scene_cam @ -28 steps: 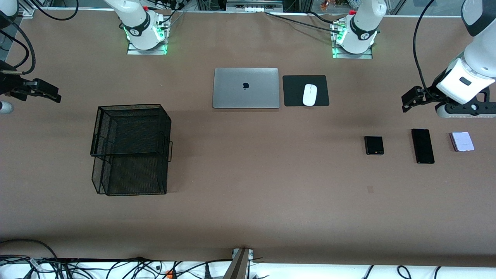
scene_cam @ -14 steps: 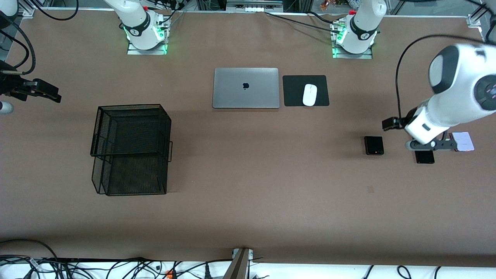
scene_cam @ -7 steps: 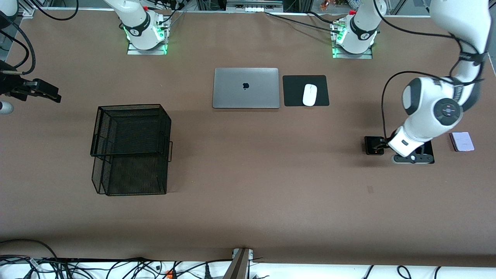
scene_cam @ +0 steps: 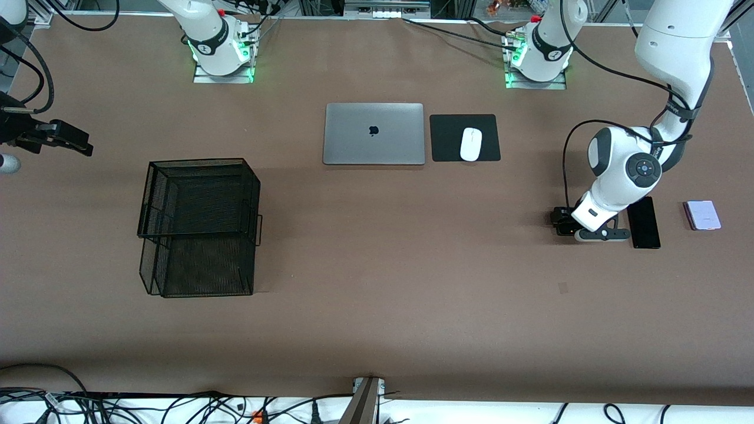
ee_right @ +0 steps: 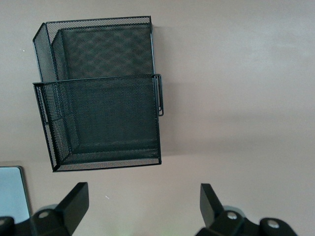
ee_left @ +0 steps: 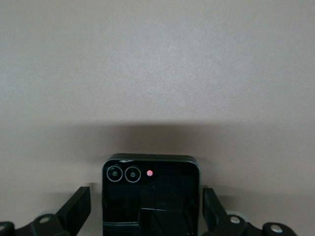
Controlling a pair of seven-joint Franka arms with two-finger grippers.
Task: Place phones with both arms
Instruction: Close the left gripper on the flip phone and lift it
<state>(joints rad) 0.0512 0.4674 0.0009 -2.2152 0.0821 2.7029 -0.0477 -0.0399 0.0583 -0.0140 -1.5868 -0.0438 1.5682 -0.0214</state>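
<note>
The black flip phone (ee_left: 151, 196) lies flat on the brown table (scene_cam: 412, 265) toward the left arm's end. My left gripper (scene_cam: 565, 224) is low over it and open, with one finger (ee_left: 78, 206) on each side and a gap at both edges. In the front view the gripper covers most of that phone. The slim black slab phone (scene_cam: 643, 222) lies beside it, and the pale lilac flip phone (scene_cam: 703, 215) lies closest to the table's end. My right gripper (scene_cam: 59, 138) waits open and empty at the right arm's end of the table.
A black wire mesh basket (scene_cam: 197, 227) stands toward the right arm's end and also shows in the right wrist view (ee_right: 101, 93). A shut silver laptop (scene_cam: 374, 133) and a white mouse (scene_cam: 470, 144) on a black pad (scene_cam: 447, 138) lie nearer the bases.
My left arm has swung in from the table's end, passed over the slab phone and come down around the black flip phone. The right arm has not moved.
</note>
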